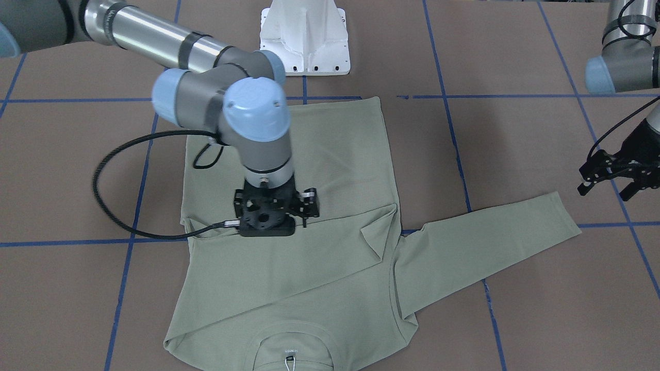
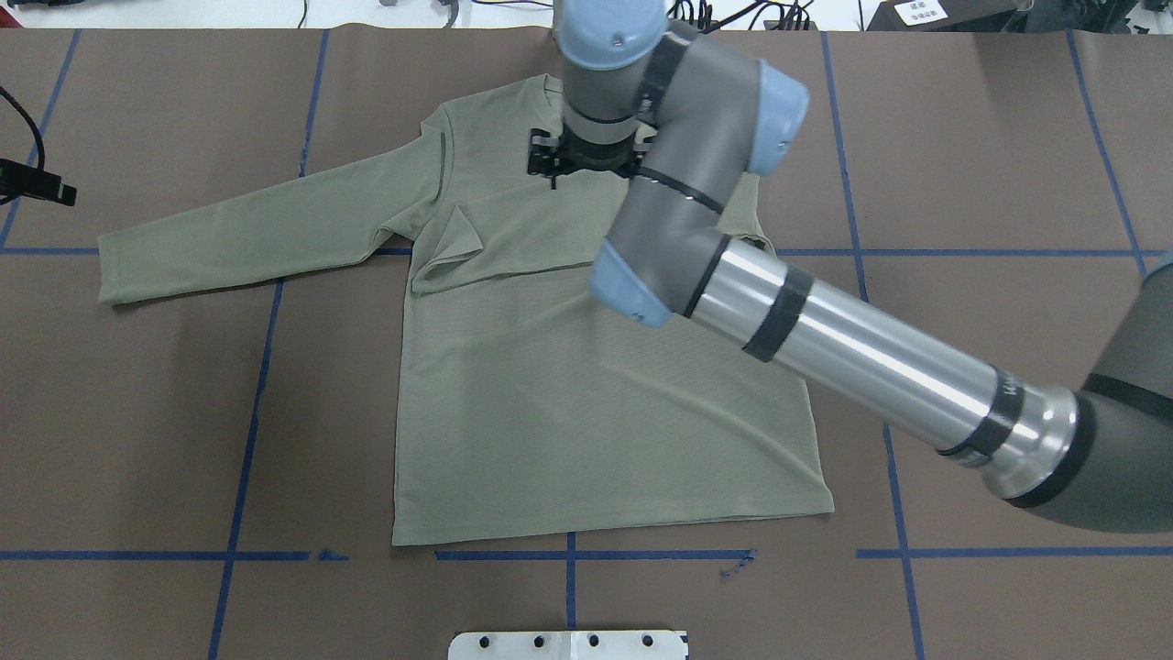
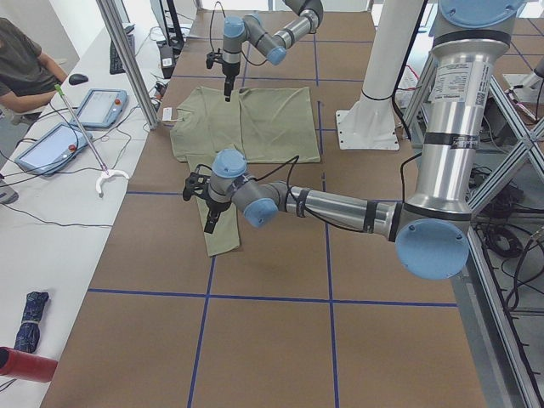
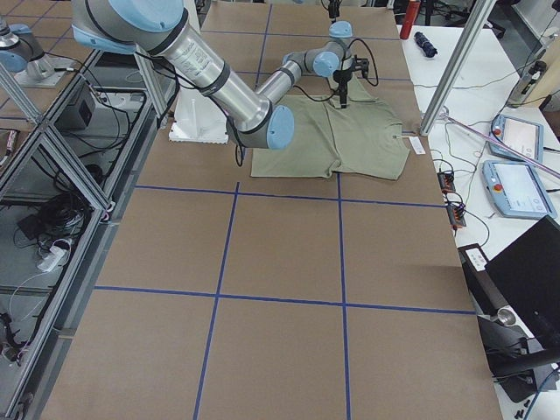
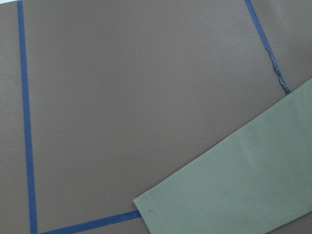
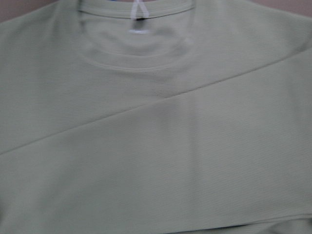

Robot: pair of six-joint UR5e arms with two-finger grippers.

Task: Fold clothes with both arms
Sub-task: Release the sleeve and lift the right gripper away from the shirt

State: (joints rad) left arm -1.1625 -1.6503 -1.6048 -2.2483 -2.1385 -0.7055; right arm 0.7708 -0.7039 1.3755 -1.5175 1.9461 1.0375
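Observation:
The pale green clothes lie flat on the brown table, collar away from the robot. One sleeve is folded diagonally across the chest. The other sleeve stretches straight out to the side, and its cuff shows in the left wrist view. My right gripper hangs over the chest just above the folded sleeve; its fingers are hidden under its body. My left gripper hovers open and holds nothing, just beyond the outstretched cuff. A white hang tag sits at the collar.
Blue tape lines grid the brown table. The white pedestal base stands behind the shirt's hem. A seated person is beside the side table; tablets and a grabber stick lie on it.

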